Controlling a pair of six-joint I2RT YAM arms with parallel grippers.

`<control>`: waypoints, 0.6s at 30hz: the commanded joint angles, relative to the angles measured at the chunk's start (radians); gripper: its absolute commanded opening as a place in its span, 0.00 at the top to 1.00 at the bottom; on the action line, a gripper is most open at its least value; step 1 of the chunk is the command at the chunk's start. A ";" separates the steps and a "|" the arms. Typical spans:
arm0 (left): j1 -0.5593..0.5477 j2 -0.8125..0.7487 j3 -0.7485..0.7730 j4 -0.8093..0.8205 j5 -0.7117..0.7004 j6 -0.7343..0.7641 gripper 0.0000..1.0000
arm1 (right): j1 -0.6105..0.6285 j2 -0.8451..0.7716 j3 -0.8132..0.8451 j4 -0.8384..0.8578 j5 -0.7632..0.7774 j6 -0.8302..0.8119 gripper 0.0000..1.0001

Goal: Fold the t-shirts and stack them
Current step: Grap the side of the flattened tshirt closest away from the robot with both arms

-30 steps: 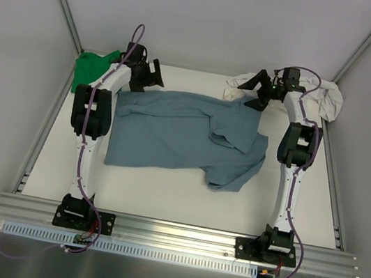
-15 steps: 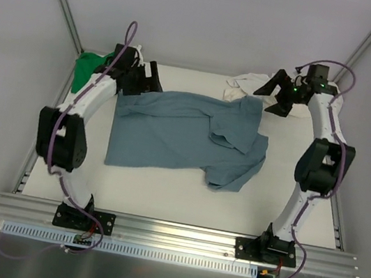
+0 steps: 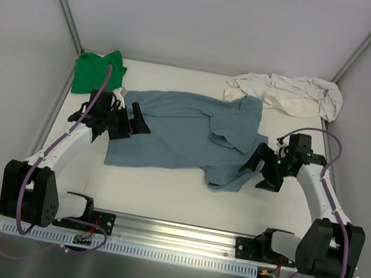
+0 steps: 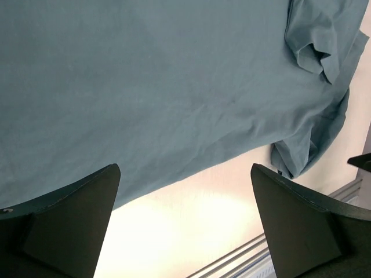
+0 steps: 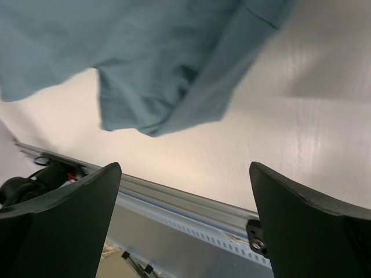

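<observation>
The slate-blue t-shirt (image 3: 180,130) lies spread on the white table, its right side bunched and folded over. It fills the top of the left wrist view (image 4: 162,81) and shows in the right wrist view (image 5: 145,63). The green t-shirt (image 3: 96,70) lies crumpled at the back left corner. The cream t-shirt (image 3: 288,93) lies crumpled at the back right. My left gripper (image 3: 130,120) is open and empty over the blue shirt's left edge. My right gripper (image 3: 258,170) is open and empty just right of the shirt's lower right corner.
A metal rail (image 3: 177,233) runs along the table's near edge and also shows in the right wrist view (image 5: 191,202). White enclosure walls with metal posts (image 3: 63,0) stand on the left, back and right. Bare table (image 3: 163,192) lies between the blue shirt and the rail.
Both arms have drawn back from the far edge toward the near side. The left gripper has moved to the shirt's left edge, the right to its lower right corner. The shirts have not moved.
</observation>
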State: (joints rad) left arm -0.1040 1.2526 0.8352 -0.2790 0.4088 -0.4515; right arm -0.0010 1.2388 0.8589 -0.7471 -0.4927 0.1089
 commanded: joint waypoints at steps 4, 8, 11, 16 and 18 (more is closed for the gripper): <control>-0.026 -0.065 -0.010 0.057 0.073 -0.062 0.01 | -0.013 -0.039 -0.041 0.017 0.187 -0.093 0.01; -0.030 -0.081 0.010 0.031 0.064 -0.047 0.01 | -0.014 -0.002 -0.063 0.046 0.169 -0.065 0.09; -0.030 -0.087 0.022 0.003 0.050 -0.033 0.01 | -0.014 -0.013 -0.110 0.074 0.149 -0.034 0.12; -0.031 -0.082 0.027 0.000 0.042 -0.036 0.02 | -0.010 0.030 -0.150 0.112 0.135 -0.035 0.17; -0.031 -0.073 0.033 0.001 0.042 -0.039 0.01 | -0.007 0.051 -0.149 0.133 0.131 -0.029 0.19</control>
State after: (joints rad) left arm -0.1257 1.1908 0.8253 -0.2752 0.4450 -0.4873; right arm -0.0097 1.2686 0.7090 -0.6697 -0.3538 0.0685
